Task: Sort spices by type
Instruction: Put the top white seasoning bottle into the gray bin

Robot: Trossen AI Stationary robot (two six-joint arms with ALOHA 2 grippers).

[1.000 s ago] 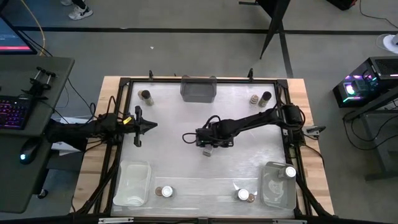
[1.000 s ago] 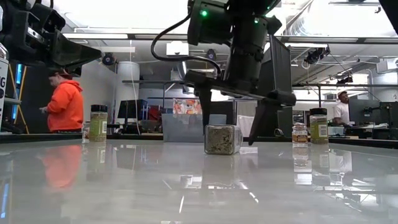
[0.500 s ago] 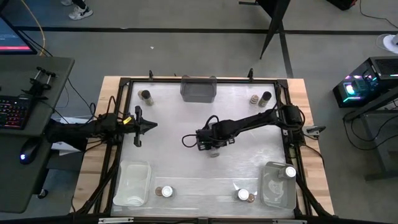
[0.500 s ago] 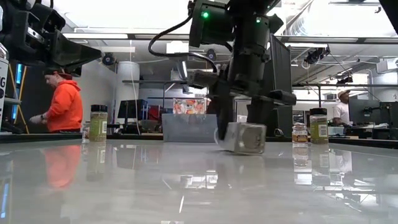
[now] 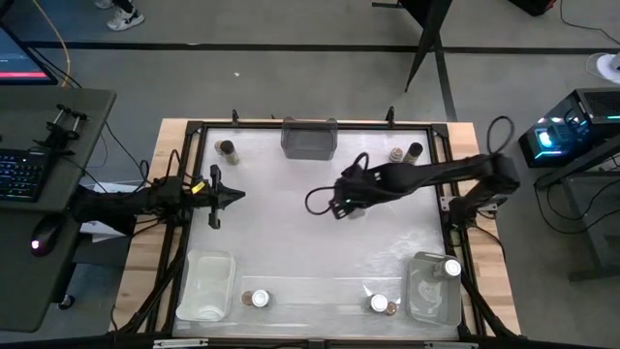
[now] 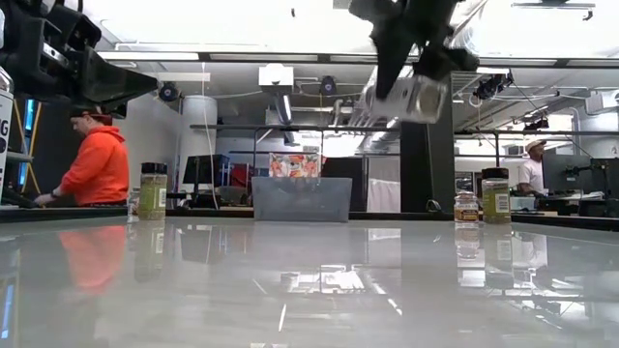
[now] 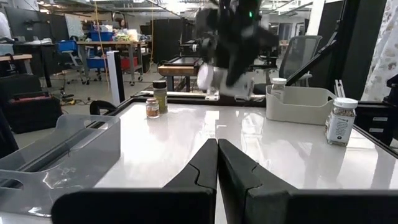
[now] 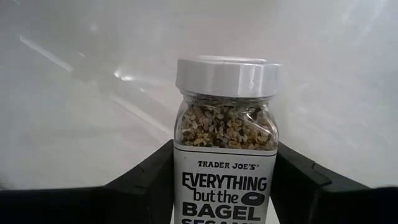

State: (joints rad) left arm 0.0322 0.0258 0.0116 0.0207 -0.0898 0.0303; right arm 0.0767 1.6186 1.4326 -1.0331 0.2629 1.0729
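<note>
Carrying a spice jar (image 8: 225, 149) clear of the table (image 5: 291, 194), the right gripper (image 5: 351, 204) has its 2 fingers clamped on the jar's sides, and the right wrist view shows it plainly: white lid, seed mix behind the glass, an "Everything but the Bagel" label between the dark pads. From table height the jar hangs high above the surface, tilted, with nothing beneath it. From above, the gripper sits over the middle of the table, a little toward the far side.

The left gripper (image 7: 217, 163) waits at the left edge with its fingers pressed together, holding nothing.

So the step in hand looks like the transport leg of 1 sort: jar picked, now on its way to a bin. Where to? The clear bin at the near right corner (image 5: 432, 288) already holds 1 white-lidded jar (image 5: 452, 267), but I can't read that jar's label from here. The grey bin at the far edge (image 5: 309, 139) and the clear bin at the near left (image 5: 205, 285) show nothing inside that I can make out.

Next move, by my reckoning, calls for a swing toward the left gripper, which opens and reaches in to take the jar over. Other jars stand loose near the table's corners, so the path should stay high.
</note>
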